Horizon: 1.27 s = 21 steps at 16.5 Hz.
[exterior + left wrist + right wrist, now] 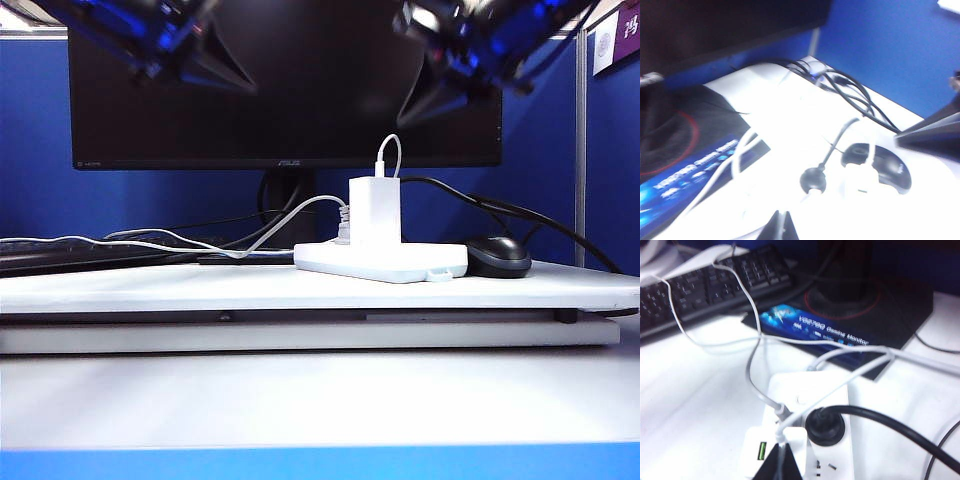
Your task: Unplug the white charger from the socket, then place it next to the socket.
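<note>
White charger (375,210) plugged upright in socket (385,262); right tool (780,462) pressed together above, left tool (780,227) unclear.

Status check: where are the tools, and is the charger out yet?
Both tools high above the desk, left tool, right tool shut, empty. Charger still plugged into socket. Black plug alongside.

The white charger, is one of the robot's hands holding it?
No. The white charger stands plugged into the socket, untouched. The left gripper and right gripper hang above it, holding nothing.
</note>
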Available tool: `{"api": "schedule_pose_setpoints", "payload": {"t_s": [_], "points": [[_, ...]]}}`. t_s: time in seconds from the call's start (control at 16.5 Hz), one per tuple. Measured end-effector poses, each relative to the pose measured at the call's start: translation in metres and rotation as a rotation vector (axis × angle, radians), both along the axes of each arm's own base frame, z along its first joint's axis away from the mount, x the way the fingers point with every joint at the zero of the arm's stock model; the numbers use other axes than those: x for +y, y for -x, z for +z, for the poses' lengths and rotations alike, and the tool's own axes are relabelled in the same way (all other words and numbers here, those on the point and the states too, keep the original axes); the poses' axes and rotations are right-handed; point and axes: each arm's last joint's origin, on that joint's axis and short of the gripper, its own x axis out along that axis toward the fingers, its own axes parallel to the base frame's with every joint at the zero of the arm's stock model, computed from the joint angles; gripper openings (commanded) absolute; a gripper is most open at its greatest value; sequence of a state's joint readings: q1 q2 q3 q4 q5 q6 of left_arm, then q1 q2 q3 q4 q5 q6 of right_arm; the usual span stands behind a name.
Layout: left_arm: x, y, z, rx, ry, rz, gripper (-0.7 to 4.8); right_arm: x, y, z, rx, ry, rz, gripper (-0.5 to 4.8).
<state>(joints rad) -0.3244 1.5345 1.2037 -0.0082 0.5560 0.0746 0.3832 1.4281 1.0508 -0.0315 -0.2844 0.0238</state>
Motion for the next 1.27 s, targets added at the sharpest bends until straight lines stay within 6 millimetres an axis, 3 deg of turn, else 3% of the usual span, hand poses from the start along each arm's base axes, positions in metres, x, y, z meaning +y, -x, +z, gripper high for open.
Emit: {"api": "schedule_pose_setpoints", "payload": {"t_s": [0.06, 0.18, 0.48, 1.09, 1.15, 1.21, 1.27], "points": [[-0.006, -0.001, -0.003, 0.005, -0.002, -0.013, -0.05, 0.001, -0.001, -0.002, 0.005, 0.003, 0.002, 0.76], [-0.006, -0.001, -0.004, 0.006, -0.003, -0.015, -0.05, 0.002, 0.003, -0.006, 0.065, 0.014, -0.002, 4.79], [-0.006, -0.002, -0.004, -0.03, -0.028, -0.028, -0.05, 0.003, 0.004, -0.015, 0.098, 0.042, 0.013, 4.79], [-0.014, -0.015, -0.034, -0.044, -0.117, -0.118, -0.05, 0.031, -0.019, -0.056, 0.098, 0.066, 0.073, 4.79], [-0.015, -0.017, -0.037, -0.037, -0.12, -0.119, -0.05, 0.032, -0.021, -0.058, 0.097, 0.066, 0.073, 4.47], [-0.016, -0.02, -0.042, -0.037, -0.133, -0.125, -0.05, 0.032, -0.022, -0.06, 0.096, 0.075, 0.056, 3.69], [-0.016, -0.022, -0.047, -0.043, -0.151, -0.134, -0.05, 0.032, -0.022, -0.06, 0.092, 0.079, 0.042, 3.33]]}}
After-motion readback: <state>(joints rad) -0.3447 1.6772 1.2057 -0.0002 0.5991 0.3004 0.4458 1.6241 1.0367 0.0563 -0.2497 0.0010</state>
